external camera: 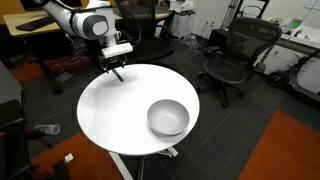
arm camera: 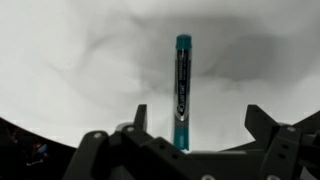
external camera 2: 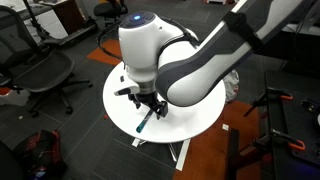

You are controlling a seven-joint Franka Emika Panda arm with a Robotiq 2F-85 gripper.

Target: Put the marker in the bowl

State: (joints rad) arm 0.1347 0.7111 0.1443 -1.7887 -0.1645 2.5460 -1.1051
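1 marker (arm camera: 183, 90), white table (external camera: 115, 112); dark floor (external camera: 240, 115)

Marker (arm camera: 182, 90) on table (external camera: 110, 110) near its edge, between the 2 fingers (arm camera: 140, 115), bowl (external camera: 168, 118) on table well apart

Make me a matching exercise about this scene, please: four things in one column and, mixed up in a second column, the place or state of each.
Things
1. marker
2. bowl
3. jaws
4. office chair

Places or states
A. on the floor, beyond the table
B. lying flat on the white table
C. open, one on each side of the marker
D. standing on the table, nothing in it

Pairs: 1-B, 2-D, 3-C, 4-A
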